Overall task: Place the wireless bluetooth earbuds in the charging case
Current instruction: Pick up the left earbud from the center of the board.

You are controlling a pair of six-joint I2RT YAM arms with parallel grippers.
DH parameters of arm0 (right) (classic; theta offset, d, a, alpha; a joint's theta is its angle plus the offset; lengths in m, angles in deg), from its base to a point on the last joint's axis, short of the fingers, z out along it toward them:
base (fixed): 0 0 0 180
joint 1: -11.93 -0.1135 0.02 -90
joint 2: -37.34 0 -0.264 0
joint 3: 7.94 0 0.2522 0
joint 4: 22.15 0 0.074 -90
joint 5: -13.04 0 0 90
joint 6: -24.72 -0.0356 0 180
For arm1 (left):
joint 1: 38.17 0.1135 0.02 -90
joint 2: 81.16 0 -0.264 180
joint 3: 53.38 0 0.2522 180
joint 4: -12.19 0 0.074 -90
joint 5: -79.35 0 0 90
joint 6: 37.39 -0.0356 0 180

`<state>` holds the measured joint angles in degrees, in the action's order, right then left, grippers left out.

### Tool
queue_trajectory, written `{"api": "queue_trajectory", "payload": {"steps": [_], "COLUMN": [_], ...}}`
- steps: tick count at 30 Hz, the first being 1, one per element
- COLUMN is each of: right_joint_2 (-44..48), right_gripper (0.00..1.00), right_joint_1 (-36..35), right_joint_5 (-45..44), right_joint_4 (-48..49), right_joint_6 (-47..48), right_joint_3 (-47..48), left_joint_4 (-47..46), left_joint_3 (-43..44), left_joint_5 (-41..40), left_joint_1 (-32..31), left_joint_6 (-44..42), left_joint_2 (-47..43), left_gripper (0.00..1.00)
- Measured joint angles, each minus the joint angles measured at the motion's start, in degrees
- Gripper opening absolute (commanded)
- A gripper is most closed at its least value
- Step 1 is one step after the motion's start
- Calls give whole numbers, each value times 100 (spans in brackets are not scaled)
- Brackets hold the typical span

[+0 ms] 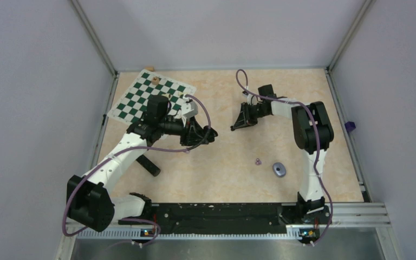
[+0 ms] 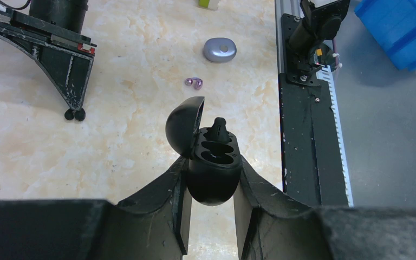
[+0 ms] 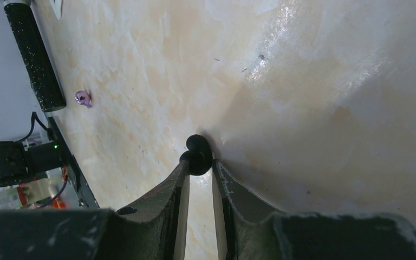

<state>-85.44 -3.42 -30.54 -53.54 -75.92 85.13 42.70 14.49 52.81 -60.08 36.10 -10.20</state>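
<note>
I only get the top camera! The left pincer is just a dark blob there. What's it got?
Observer: On its wrist camera, the left pincer is shut on a black charging case with its lid open.
Operator: Any bud inside?
Observer: Yes, one black earbud pokes up at the case's far end.
Operator: And the other arm?
Observer: The right pincer pinches a second black bud at its tips.

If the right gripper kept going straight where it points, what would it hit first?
The table, probably at once: the black earbud in the right gripper sits at or just above its surface.
</note>
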Motion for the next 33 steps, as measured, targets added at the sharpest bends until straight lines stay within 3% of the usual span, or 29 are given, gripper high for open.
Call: {"api": "queue_trajectory", "payload": {"steps": [10, 14, 27, 33], "right_joint_2": [-72, -107, -76, 109], "right_gripper": [22, 13, 8, 13], "right_joint_1": [-90, -131, -173, -203], "right_joint_5": [83, 175, 197, -133], "right_joint_4": [31, 26, -4, -107], "right_joint_6": [-4, -7, 127, 323], "right_joint_3": [74, 74, 72, 61], "left_joint_4": [0, 0, 0, 0], "left_joint_3": [0, 0, 0, 0], "left_joint_5": [0, 0, -2, 2], "left_joint_1": [0, 0, 0, 0], "left_joint_6": [-13, -13, -17, -17], "left_joint_2": [0, 0, 0, 0], "left_gripper": [0, 0, 0, 0]}}
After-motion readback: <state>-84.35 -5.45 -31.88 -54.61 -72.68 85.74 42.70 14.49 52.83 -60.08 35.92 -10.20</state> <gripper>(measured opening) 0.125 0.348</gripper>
